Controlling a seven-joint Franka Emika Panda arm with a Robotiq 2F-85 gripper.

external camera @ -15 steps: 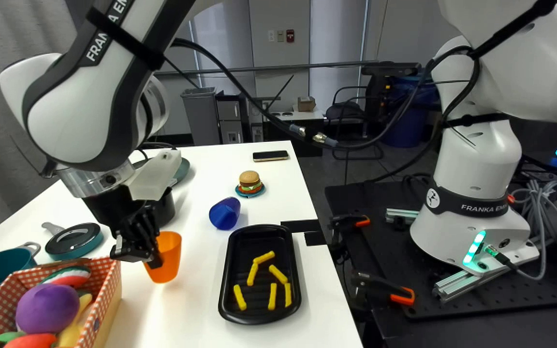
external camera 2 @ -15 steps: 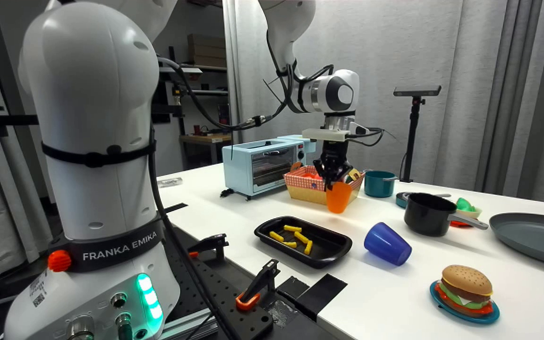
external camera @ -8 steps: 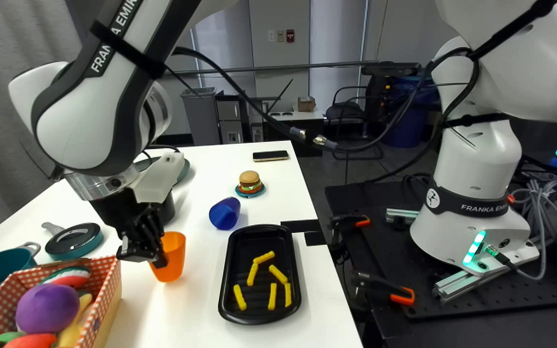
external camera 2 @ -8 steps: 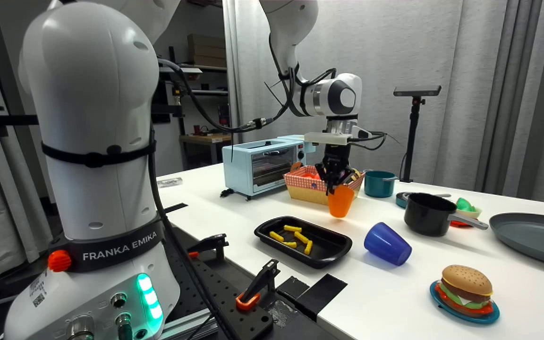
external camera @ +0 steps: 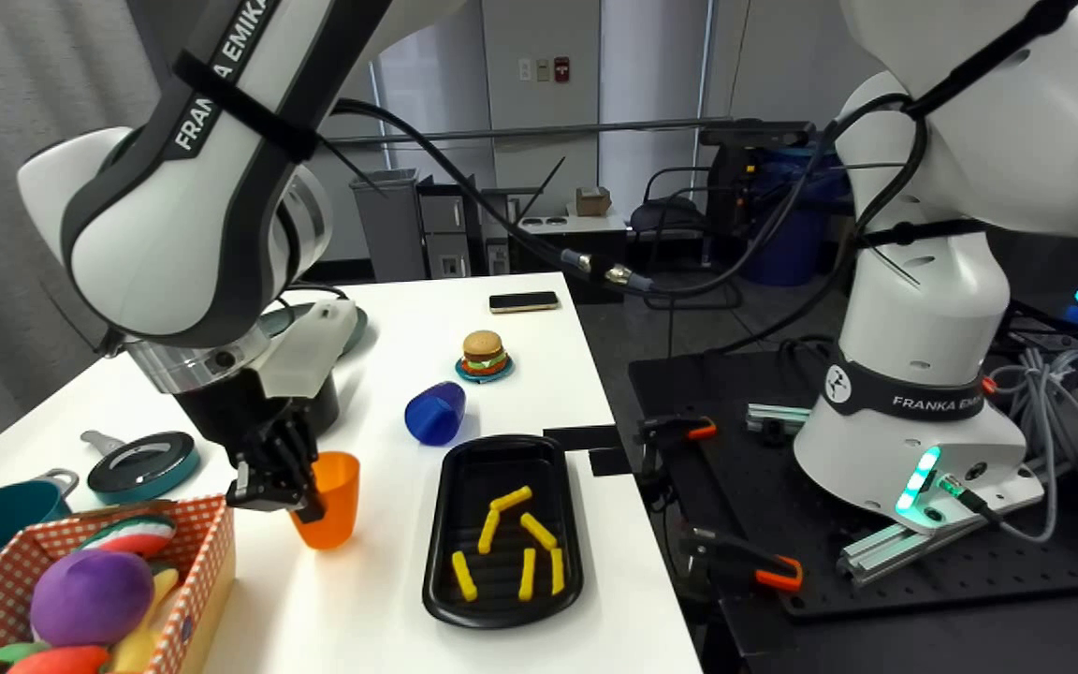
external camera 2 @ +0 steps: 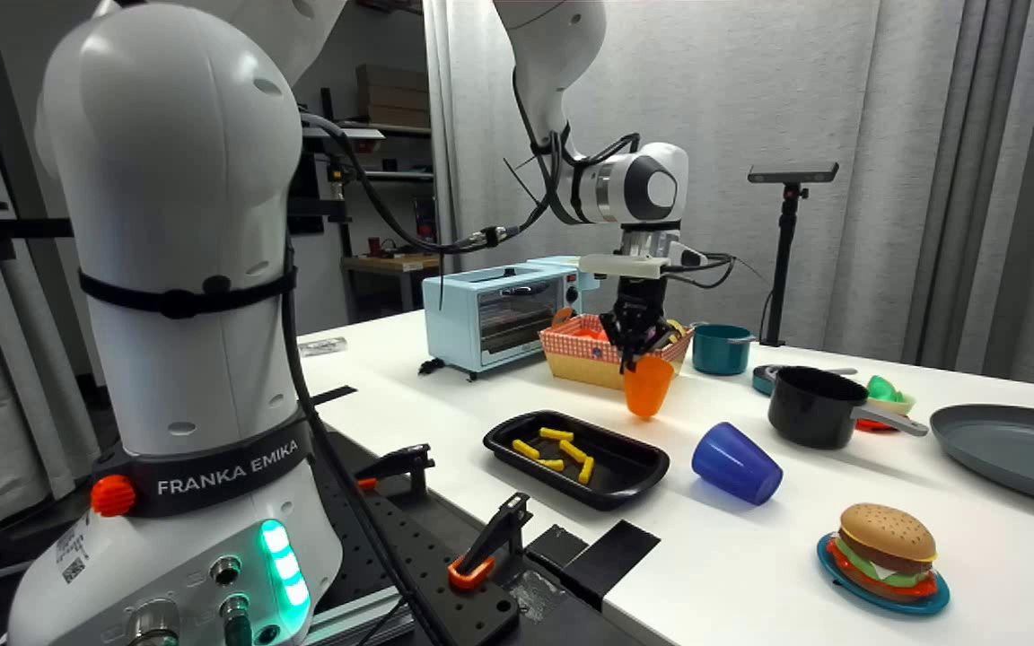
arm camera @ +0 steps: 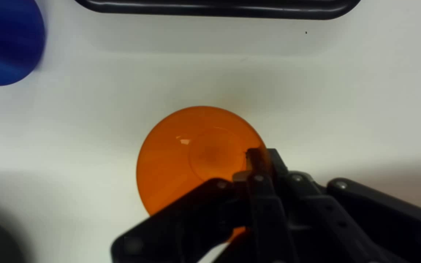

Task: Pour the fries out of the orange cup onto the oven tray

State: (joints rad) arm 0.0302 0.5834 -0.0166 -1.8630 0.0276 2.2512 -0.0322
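Fries [external camera: 538,531] on oven tray [external camera: 502,468] in both exterior views only, gripper [arm camera: 266,160] tight on orange cup [arm camera: 192,157]

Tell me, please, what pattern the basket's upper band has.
The upper band has red-and-white checks; it shows best in an exterior view.

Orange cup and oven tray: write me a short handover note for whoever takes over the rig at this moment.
Gripper: shut on the wall of the orange cup, one finger inside it and one outside.
Cup: mouth up, roughly upright, beside the oven tray; whether its base touches the table is unclear.
Fries: six lie in the tray; none shows inside the cup, though the gripper hides part of it.
Done: pouring, as far as can be seen.
Left: probably just setting the cup down and letting go.
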